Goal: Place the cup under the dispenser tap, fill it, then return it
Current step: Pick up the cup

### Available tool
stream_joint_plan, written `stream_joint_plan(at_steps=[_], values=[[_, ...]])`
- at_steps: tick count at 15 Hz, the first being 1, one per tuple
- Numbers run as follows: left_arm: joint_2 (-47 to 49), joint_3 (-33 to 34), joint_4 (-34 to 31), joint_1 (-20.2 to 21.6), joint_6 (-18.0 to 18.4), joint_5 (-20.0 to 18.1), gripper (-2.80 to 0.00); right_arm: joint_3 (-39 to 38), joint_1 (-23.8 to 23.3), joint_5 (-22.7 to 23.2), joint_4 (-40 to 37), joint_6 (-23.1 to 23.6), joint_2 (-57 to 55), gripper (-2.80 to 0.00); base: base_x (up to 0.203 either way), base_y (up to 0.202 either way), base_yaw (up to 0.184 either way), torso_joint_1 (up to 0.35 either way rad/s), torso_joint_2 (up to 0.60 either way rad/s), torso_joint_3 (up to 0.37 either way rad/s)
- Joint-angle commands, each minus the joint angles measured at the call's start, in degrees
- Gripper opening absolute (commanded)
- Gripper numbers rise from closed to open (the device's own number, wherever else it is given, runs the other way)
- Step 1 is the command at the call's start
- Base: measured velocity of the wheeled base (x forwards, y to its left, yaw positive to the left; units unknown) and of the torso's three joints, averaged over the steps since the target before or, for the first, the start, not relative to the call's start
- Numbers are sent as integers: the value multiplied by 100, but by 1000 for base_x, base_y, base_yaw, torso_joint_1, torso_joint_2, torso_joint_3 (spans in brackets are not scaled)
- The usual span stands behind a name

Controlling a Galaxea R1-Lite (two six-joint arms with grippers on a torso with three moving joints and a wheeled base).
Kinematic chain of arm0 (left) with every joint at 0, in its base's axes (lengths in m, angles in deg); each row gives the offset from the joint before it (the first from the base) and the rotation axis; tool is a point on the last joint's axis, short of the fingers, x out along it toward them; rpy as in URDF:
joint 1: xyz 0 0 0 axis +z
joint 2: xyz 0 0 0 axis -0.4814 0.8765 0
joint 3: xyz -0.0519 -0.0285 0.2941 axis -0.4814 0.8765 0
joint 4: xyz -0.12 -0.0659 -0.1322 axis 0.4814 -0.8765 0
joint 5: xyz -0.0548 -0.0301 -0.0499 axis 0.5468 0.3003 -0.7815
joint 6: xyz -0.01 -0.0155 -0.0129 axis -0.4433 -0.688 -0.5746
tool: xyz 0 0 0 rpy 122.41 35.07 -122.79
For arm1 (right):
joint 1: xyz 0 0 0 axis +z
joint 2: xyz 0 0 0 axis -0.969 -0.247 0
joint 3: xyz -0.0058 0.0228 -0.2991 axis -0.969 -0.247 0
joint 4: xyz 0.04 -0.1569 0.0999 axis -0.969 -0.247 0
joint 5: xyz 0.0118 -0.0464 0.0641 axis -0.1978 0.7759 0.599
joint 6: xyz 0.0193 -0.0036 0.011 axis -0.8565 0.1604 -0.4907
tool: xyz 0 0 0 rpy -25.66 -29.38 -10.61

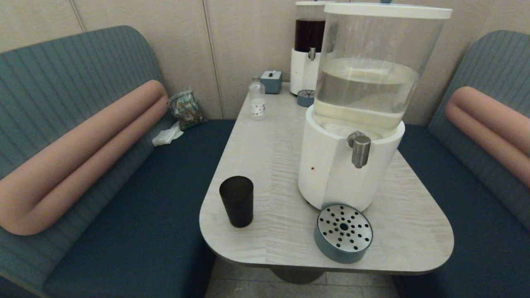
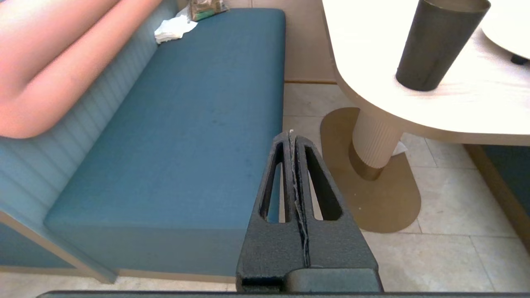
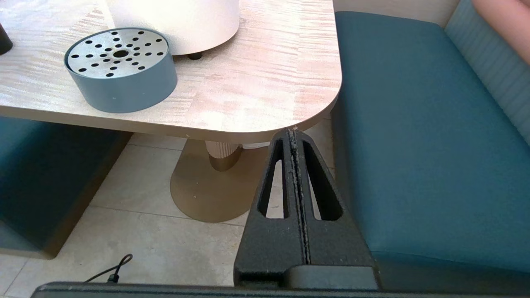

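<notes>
on the pale wood-grain bench (image 1: 269,165), the large dispenser (image 1: 352,165) with its white base and clear tank of pale liquid serves as the landmark. the dispenser tap (image 1: 360,151), a short steel spout, juts from the front of that base. directly below the tap, touching the foot of the dispenser, sits the round drip tray (image 1: 343,233) with a perforated steel top, and nothing stands on it. the cup (image 1: 237,201), black and tapered, stands upright well to the left of the dispenser, near the bench's front left corner, apart from the tray. behind the dispenser, toward the wall, are a smaller dispenser of dark liquid (image 1: 308,49), a small clear bottle (image 1: 257,99) and a blue-grey tissue box (image 1: 271,81).

neither arm shows in the head view. the left gripper (image 2: 293,138) hangs low, below bench height, over the edge of the blue seat (image 2: 186,124) on the cup's side of the dispenser, its fingers pressed together and holding nothing. the right gripper (image 3: 293,135) hangs just under the bench's front right corner, on the other side of the dispenser, fingers likewise closed and empty.
</notes>
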Motion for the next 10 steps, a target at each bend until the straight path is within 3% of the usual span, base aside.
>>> stream_joint_plan(at_steps=[1,5,10], values=[[6,0,0,1,-24,15,-280,0,1,-1,-2,4,-9,-280,0,0,0,0,0,0],[-9,-143,22,1,-104,47,-280,0,1,7,-2,4,-8,-280,0,0,0,0,0,0],[670,-1660,-588,8,-297,-211,-280,0,1,8,-2,4,0,-280,0,0,0,0,0,0]])
